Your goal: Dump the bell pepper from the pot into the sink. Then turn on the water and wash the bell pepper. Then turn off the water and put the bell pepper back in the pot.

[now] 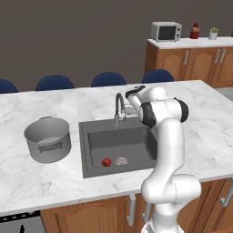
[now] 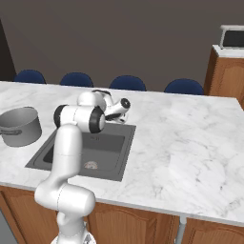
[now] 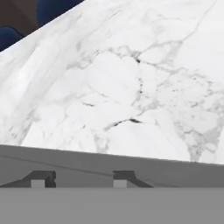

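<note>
Gripper (image 3: 81, 178) apparently open, beside faucet (image 1: 119, 107); bell pepper (image 1: 106, 162) in sink (image 1: 91, 146) toward 7 o'clock.

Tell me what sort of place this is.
A home kitchen, most likely: a marble island with a sink and faucet, a pot beside it, and a microwave on wooden cabinets behind.

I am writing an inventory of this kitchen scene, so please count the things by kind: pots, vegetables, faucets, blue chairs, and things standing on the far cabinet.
Pots: 1, the pot on the counter left of the sink.
Vegetables: 1, the bell pepper in the sink.
Faucets: 1, the faucet.
Blue chairs: 4.
On the far cabinet: 3, the microwave, red bottle, potted plant.
Total: 10.
</note>
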{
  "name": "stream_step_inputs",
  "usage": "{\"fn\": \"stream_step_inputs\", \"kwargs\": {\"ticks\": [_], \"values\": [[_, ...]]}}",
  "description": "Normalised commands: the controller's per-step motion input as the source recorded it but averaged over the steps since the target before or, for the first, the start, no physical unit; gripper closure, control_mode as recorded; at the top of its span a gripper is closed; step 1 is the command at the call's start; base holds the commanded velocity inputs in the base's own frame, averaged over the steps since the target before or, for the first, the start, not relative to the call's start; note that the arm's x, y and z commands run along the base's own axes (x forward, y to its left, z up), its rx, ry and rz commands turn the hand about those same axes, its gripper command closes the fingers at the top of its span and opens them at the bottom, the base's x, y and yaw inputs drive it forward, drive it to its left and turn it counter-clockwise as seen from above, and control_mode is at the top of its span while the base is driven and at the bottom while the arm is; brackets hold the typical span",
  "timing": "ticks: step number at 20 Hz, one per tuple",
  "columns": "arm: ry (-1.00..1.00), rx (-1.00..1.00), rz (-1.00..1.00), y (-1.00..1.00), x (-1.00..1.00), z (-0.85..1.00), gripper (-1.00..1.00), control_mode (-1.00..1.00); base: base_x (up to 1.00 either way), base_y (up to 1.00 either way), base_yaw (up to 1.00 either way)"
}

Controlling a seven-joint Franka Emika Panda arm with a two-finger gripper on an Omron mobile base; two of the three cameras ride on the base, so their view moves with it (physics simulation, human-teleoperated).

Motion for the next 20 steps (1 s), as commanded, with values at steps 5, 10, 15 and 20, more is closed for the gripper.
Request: {"fn": "stream_step_inputs", "kwargs": {"ticks": [5,10,15,20], "values": [[0.04,-0.17,0.16,-0.56,0.0,-0.92,1.0,-1.0,0.0,0.0,0.0],[0.01,-0.14,0.13,-0.66,-0.16,-0.96,1.0,-1.0,0.0,0.0,0.0],[0.0,-0.11,0.1,-0.67,-0.21,-0.9,1.0,-1.0,0.0,0.0,0.0],[0.0,-0.05,0.08,-0.56,-0.26,-0.74,1.0,-1.0,0.0,0.0,0.0]]}}
